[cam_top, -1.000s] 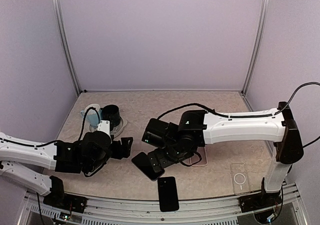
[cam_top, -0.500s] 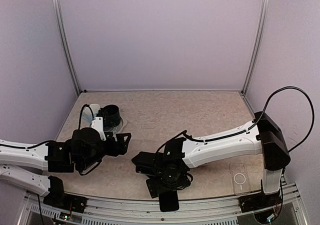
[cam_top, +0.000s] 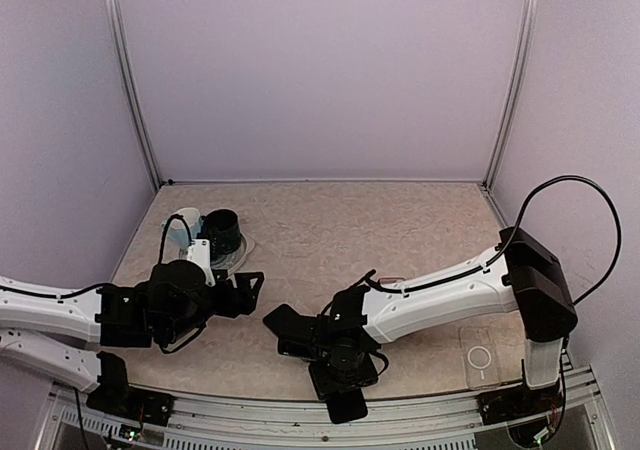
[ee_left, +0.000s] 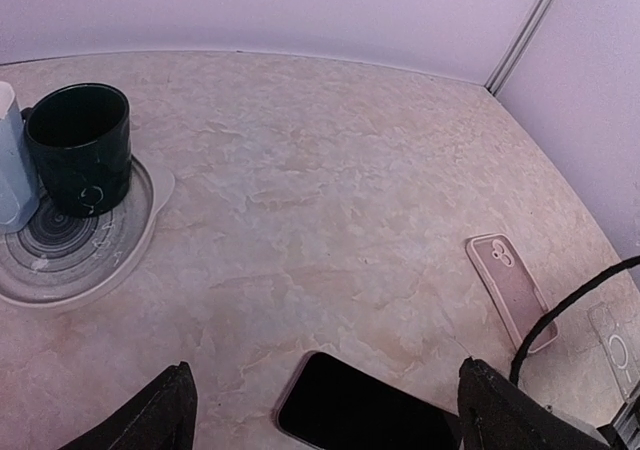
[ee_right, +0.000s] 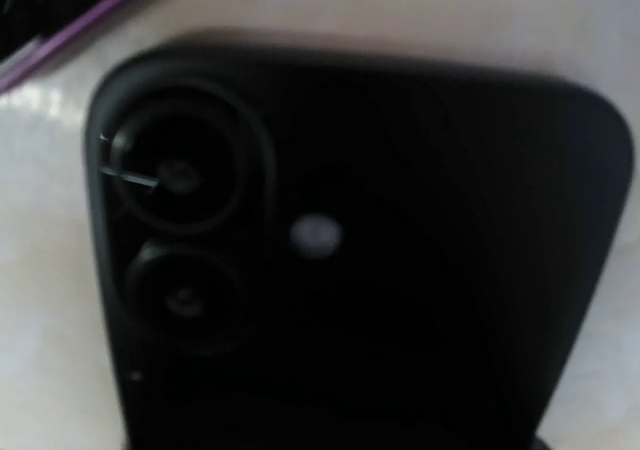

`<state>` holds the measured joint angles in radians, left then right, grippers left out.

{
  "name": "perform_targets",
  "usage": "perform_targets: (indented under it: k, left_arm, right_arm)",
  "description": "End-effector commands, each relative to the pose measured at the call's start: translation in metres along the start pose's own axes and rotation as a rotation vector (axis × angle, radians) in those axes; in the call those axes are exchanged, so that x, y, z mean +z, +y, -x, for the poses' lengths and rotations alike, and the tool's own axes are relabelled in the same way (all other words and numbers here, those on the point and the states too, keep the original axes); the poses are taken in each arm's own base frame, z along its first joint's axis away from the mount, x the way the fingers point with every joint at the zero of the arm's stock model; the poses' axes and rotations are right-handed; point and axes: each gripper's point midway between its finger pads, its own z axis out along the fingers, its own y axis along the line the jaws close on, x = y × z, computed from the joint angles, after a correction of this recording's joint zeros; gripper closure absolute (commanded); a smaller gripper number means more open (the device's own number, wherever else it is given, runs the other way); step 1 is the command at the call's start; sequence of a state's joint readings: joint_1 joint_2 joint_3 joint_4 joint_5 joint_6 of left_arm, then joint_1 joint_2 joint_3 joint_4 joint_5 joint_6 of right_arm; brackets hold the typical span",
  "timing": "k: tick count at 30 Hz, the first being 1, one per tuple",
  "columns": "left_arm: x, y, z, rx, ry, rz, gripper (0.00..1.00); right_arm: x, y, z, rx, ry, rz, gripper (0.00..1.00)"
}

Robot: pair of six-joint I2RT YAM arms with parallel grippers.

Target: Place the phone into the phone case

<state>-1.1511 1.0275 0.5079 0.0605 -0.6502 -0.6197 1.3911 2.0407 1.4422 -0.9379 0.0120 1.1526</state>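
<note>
Here the black phone (ee_right: 400,270) lies back-up, long axis near-to-far, beneath the right hand (cam_top: 345,378), whose grip I cannot tell.

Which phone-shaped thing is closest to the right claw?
The black one at the table's near edge, under the right gripper; the other black one, pink case and clear case lie farther off.

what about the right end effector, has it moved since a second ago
Yes. The right end effector has swung toward the near metal rail and now sits over the flat black rectangular phone.
</note>
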Motion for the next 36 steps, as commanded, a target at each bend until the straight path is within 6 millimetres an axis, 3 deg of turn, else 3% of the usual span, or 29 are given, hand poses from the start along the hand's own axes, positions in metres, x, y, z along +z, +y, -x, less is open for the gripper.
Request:
perform_targets:
  k: [1,4,8,12,19,24,27,29,32,36]
  left_arm:
    - [0.005,-0.01,0.006,0.021,0.003,-0.008,0.11]
    - [0.007,-0.014,0.005,0.039,0.009,-0.019,0.11]
    - [0.007,-0.019,0.011,0.04,-0.001,-0.042,0.1]
    - [0.005,-0.038,0.021,0.069,-0.023,-0.135,0.07]
    - [0.009,-0.045,0.039,0.07,-0.063,-0.255,0.06]
    - [0.018,-0.065,0.026,0.065,-0.012,-0.382,0.07]
    - [0.022,-0.089,0.016,0.185,0.011,-0.499,0.09]
    - [0.017,-0.101,0.021,0.267,-0.018,-0.578,0.09]
    - [-0.005,-0.116,0.042,0.4,-0.142,-0.678,0.06]
    - [-0.019,-0.127,0.068,0.592,-0.274,-0.695,0.01]
  right_arm:
    - [0.017,-0.02,-0.007,0.015,0.037,-0.05,0.52]
    - [0.007,-0.022,0.008,0.009,-0.017,-0.042,0.62]
    - [-0.01,-0.017,0.028,-0.037,-0.115,0.025,0.62]
    - [-0.024,-0.013,0.045,-0.092,-0.197,0.153,0.62]
    - [-0.033,-0.035,0.058,-0.105,-0.265,0.304,0.63]
    - [-0.05,-0.032,0.061,-0.183,-0.317,0.376,0.63]
    - [-0.063,-0.029,0.062,-0.261,-0.352,0.462,0.63]
    - [-0.077,-0.031,0.066,-0.319,-0.396,0.505,0.64]
    - [-0.094,-0.043,0.071,-0.367,-0.449,0.505,0.63]
    - [-0.124,-0.055,0.079,-0.403,-0.528,0.528,0.63]
